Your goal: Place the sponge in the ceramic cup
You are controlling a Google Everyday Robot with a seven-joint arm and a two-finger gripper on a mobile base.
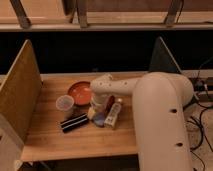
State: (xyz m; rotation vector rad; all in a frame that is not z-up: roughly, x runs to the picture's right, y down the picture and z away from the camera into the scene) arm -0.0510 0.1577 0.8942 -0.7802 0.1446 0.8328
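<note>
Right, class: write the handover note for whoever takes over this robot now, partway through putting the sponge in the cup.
Gripper: low over the table, at the sponge, between the orange dish and the white bottle. Whether it has a hold cannot be told.
Sponge: on the table under the gripper, next to the bottle.
Cup: upright beside the orange dish, apart from the gripper; the sponge is not in it.
Done: the reach to the sponge.
Left: secure the sponge, lift it, carry it over to the cup, release it inside.
</note>
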